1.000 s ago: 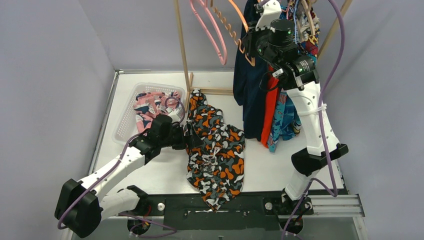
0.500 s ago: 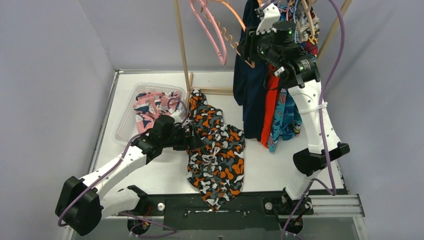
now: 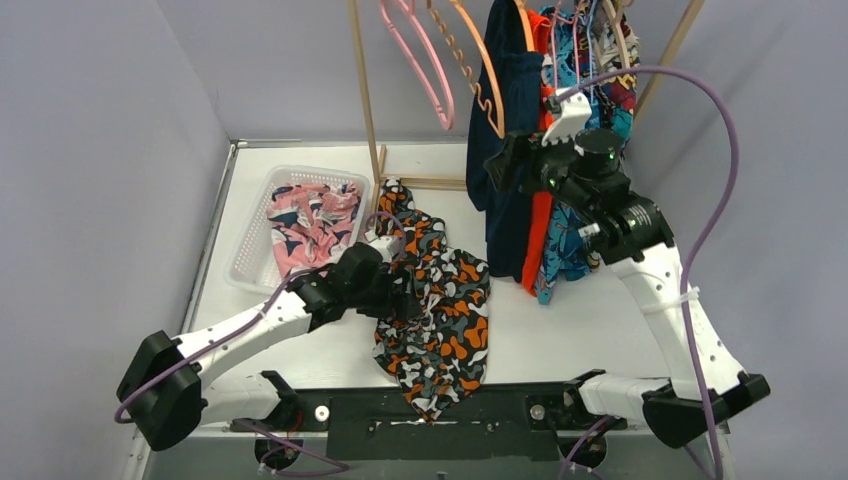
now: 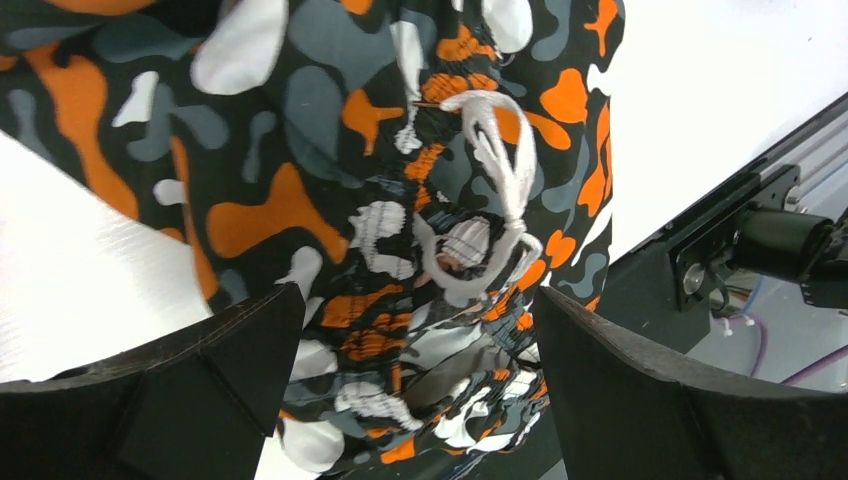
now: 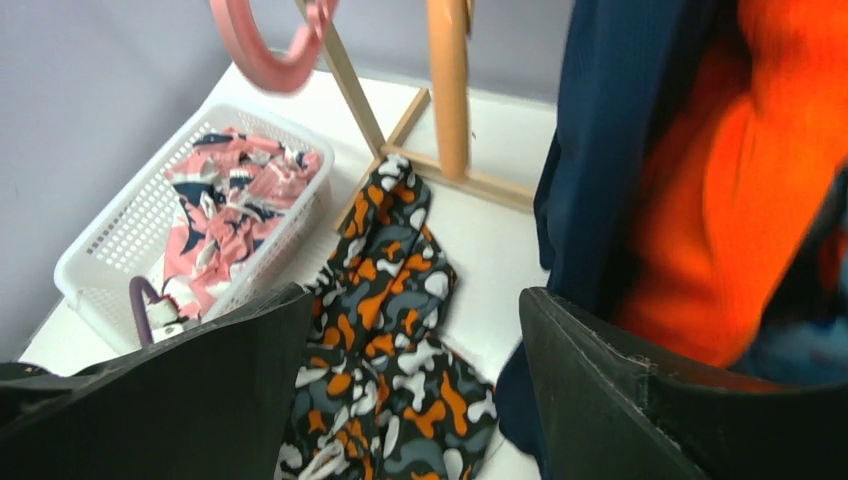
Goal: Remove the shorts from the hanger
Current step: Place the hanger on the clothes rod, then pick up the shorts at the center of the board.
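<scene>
Above the bench, the left claw (image 4: pixel 415 310) was spread wide over black-orange shorts (image 4: pixel 300 150); the right claw (image 5: pixel 415 300) likewise, beside navy shorts (image 5: pixel 610 130).

A: Top cam, where's it at?
B: Fixed, high & behind the arm bases. Looks down and fwd over the whole table (image 3: pixel 560 330), wooden rack (image 3: pixel 363 90) at the far side. Wide shot.
A: Left wrist cam?
B: V. close, pointing down on the black-orange shorts (image 4: pixel 330 200), w/ its own fingers (image 4: pixel 200 390) in the bottom corners.
A: Right wrist?
B: Higher up, right beside the hanging navy shorts (image 5: pixel 610 150), looking down & across to the basket (image 5: pixel 105 255).
A: Overlap?
B: All 3 catch the black-orange shorts. Top & right wrist also share basket, wooden rack, navy shorts.
</scene>
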